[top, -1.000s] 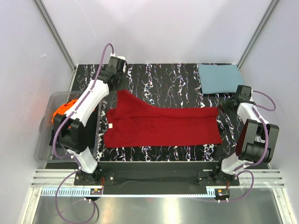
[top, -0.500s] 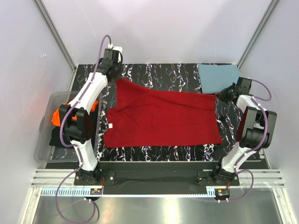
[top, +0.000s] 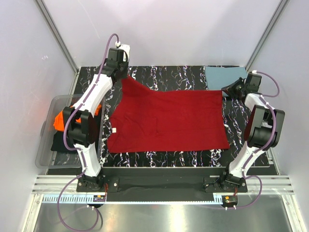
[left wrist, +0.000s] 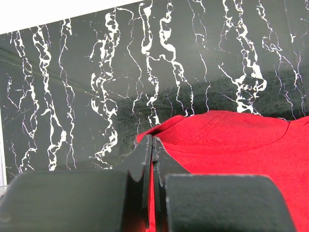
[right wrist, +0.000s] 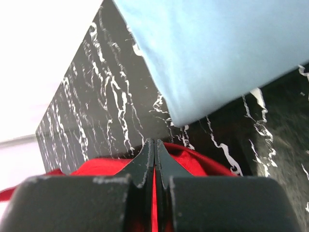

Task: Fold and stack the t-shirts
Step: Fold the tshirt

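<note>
Top external view: the red t-shirt [top: 166,121] lies spread across the centre of the marbled table [top: 169,77], collar end at frame left, hem at frame right. Its lower edge rests flat. Its two upper corners are held.

- The left gripper [top: 122,78], upper left of centre, is clenched on the upper left corner of the red cloth. The left wrist view shows the fingers pressed together with red fabric between them.
- The right gripper [top: 226,90], upper right, is likewise clamped on the upper right corner, just beside the teal-blue t-shirt [top: 224,77].

Task status, as judged:
- The teal-blue t-shirt sits as a neat rectangle in the upper right of the frame and appears folded.
- The red t-shirt is laid out but shows no fold yet.
- The orange t-shirt [top: 62,119] is bunched in the clear bin [top: 46,159] at frame left, not started.
- No stack exists yet.

Limits of view:
- The left arm covers most of the orange t-shirt.
- A dark mass in the bin cannot be identified.
- Both wrist views cut off the red t-shirt beyond the gripped corner.
- The fold count of the teal-blue t-shirt cannot be determined.
</note>
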